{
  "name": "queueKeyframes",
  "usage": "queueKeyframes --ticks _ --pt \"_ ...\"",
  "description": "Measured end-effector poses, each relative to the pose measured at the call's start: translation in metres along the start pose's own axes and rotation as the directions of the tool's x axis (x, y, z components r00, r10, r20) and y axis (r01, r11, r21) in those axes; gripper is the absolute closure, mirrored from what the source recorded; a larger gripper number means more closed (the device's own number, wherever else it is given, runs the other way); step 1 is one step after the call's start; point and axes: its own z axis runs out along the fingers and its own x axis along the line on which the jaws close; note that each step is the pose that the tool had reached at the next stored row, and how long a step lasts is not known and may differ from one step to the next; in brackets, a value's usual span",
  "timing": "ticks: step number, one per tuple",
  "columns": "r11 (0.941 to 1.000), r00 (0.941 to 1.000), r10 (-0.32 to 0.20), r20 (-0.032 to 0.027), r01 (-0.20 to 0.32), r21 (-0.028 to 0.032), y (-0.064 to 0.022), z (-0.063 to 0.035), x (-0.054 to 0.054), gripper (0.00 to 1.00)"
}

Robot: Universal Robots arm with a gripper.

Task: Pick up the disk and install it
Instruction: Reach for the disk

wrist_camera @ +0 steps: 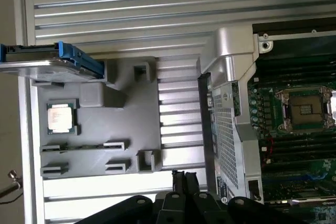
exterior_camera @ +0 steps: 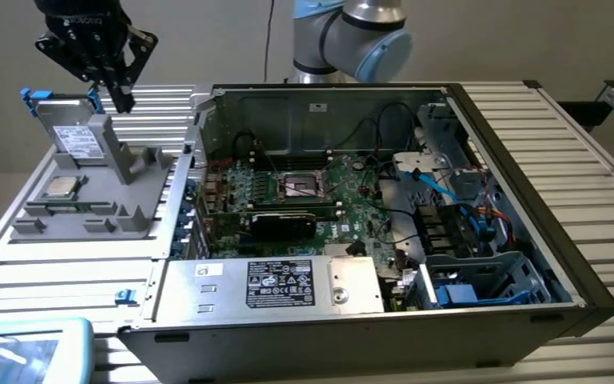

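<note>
The disk (exterior_camera: 76, 134), a silver-grey drive with a white label in a blue carrier, stands on edge at the back of the grey holder (exterior_camera: 105, 200), at the exterior view's left. The wrist view shows it edge-on, the disk (wrist_camera: 42, 66) with its blue frame beside it. My black gripper (exterior_camera: 121, 98) hangs above the disk and slightly toward the exterior view's right, not touching it. Its fingertips (wrist_camera: 179, 184) are together with nothing between them.
A small square processor chip (exterior_camera: 61, 186) lies flat in the holder, in front of the disk. The open computer case (exterior_camera: 563, 264) takes up the middle, with motherboard (exterior_camera: 318, 200), power supply (exterior_camera: 285, 284) and a blue-trimmed drive bay (exterior_camera: 478, 280). A slatted metal table (exterior_camera: 29, 264) carries everything.
</note>
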Motion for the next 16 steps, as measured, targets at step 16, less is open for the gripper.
queueKeyframes --ticks 16 --pt "1.0 1.0 0.0 -0.0089 0.0 0.001 0.0234 0.001 0.054 0.89"
